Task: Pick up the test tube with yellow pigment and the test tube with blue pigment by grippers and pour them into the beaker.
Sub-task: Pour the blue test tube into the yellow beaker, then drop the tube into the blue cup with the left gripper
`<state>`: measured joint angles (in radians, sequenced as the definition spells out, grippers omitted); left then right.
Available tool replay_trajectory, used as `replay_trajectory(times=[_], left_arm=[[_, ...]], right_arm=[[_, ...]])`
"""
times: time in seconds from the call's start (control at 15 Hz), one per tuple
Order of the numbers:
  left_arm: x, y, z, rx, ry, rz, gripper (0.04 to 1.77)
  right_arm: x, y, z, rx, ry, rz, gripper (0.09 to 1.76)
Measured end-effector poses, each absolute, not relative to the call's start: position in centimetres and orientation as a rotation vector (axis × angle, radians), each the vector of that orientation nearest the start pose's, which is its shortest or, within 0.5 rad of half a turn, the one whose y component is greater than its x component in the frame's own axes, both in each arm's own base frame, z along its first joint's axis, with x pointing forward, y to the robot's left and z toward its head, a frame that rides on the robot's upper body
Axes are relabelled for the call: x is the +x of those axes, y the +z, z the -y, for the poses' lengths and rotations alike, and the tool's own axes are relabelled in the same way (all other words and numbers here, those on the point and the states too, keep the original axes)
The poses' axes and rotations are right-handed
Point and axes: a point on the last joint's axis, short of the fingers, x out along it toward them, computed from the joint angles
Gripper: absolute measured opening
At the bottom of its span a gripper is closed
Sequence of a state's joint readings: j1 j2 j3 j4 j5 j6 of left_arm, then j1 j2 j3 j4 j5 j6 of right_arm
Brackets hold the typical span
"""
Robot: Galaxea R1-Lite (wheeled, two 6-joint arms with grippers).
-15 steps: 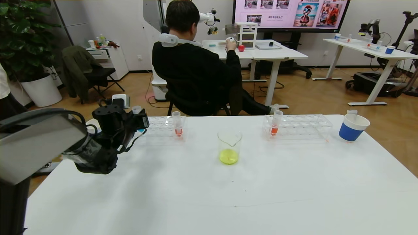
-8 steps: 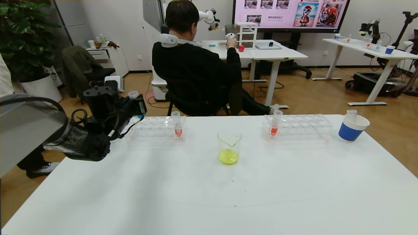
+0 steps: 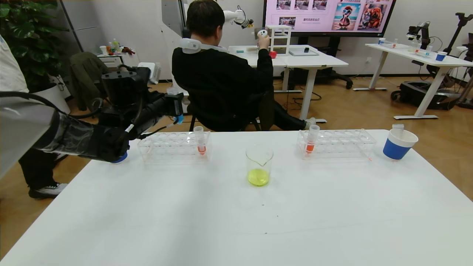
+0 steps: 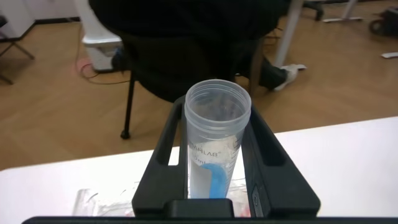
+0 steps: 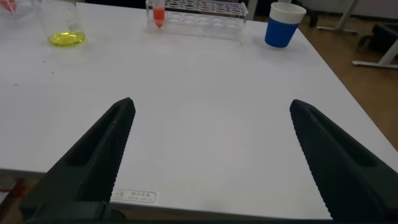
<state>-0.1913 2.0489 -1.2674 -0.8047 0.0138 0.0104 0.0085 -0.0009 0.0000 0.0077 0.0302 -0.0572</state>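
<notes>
Plastic tube: test tube with blue pigment [image 4: 214, 146], light, slippery, open top
Left gripper [image 4: 217, 162]: clenched on its middle
Right gripper [image 5: 208, 149]: released, idle
Beaker [image 3: 259, 165]: fragile glass

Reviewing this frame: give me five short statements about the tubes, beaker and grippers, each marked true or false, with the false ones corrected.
1. The left gripper holds the test tube with blue pigment. True.
2. The beaker is empty. False: yellow liquid sits in its bottom.
3. The right gripper is open above bare table. True.
4. The blue tube is tipped over the beaker. False: in the head view it is held above the left rack, well away from the beaker.
5. Each rack holds an orange-red tube. True; the other stands in the right rack.
</notes>
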Motion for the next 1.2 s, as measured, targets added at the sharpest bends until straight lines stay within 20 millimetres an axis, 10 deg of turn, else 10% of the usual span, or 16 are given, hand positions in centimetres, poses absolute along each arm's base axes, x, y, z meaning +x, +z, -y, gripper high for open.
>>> replay_trajectory(times=[0.47,1.2], left_arm=[[39.0,22.3,15.8,0.085,-0.706,0.148,0.52],[40.8,16.8,19.8,0.553,-1.066,0.486,0.52]], right_arm=[[-2.3,7.5,0.0,-0.057,0.039,-0.006,1.74],[-2.3,7.5,0.0,-0.058,0.039,-0.006,1.74]])
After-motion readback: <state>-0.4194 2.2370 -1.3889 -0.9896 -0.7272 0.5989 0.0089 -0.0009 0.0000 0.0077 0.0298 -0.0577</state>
